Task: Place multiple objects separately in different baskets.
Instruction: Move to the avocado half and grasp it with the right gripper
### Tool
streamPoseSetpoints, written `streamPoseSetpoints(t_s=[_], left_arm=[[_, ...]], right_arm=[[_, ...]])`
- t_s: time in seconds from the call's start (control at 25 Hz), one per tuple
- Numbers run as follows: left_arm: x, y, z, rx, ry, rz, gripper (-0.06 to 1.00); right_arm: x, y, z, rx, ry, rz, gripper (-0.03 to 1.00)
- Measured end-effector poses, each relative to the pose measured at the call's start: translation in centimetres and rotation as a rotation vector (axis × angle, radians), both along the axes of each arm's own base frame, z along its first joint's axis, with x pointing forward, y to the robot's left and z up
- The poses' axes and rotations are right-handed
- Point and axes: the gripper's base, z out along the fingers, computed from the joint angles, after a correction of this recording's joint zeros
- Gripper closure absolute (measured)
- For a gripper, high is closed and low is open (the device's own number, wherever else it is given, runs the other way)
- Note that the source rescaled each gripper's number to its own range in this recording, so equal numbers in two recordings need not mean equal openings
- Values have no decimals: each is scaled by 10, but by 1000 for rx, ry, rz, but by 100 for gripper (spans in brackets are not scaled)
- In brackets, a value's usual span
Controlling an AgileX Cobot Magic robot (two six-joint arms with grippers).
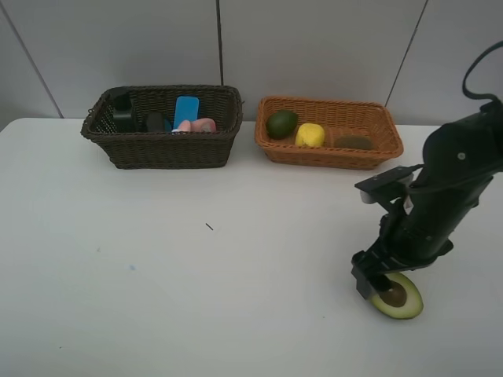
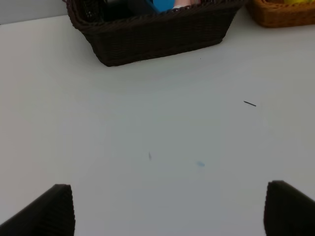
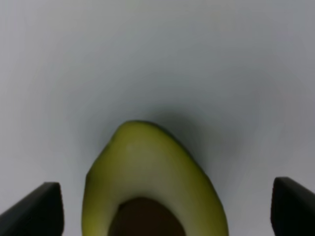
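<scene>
The avocado half (image 1: 398,298), pit up, lies on the white table at the front right. My right gripper (image 1: 380,287) is down over it and open. In the right wrist view the avocado (image 3: 147,172) sits between the spread fingertips (image 3: 37,209); I cannot tell whether they touch it. The orange-tan basket (image 1: 326,155) holds the green lime (image 1: 281,123), yellow lemon (image 1: 310,134) and brown kiwi (image 1: 354,142). The dark brown basket (image 1: 173,149) holds the pump bottle (image 1: 122,111), blue-and-black eraser (image 1: 186,110), pink bottle (image 1: 201,124) and a dark cup (image 1: 155,122). My left gripper (image 2: 167,211) is open and empty over bare table.
Both baskets stand side by side at the back against the grey wall. A tiny dark speck (image 1: 209,227) lies mid-table. The left wrist view shows the dark basket's wall (image 2: 157,37) and a corner of the orange basket (image 2: 283,14) far ahead.
</scene>
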Motion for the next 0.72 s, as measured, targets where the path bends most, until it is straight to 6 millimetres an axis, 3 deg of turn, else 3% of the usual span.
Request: streamPoseSetpoints(t_s=[0.56, 0.64, 0.72], left_arm=[[0, 0, 0, 0, 0, 0, -5], [0, 0, 0, 0, 0, 0, -5], [0, 0, 0, 0, 0, 0, -5]], right_arm=[[-1, -1, -32, -62, 115, 4, -3], [-1, -1, -32, -66, 118, 7, 3], [-2, -2, -32, -75, 129, 8, 17]])
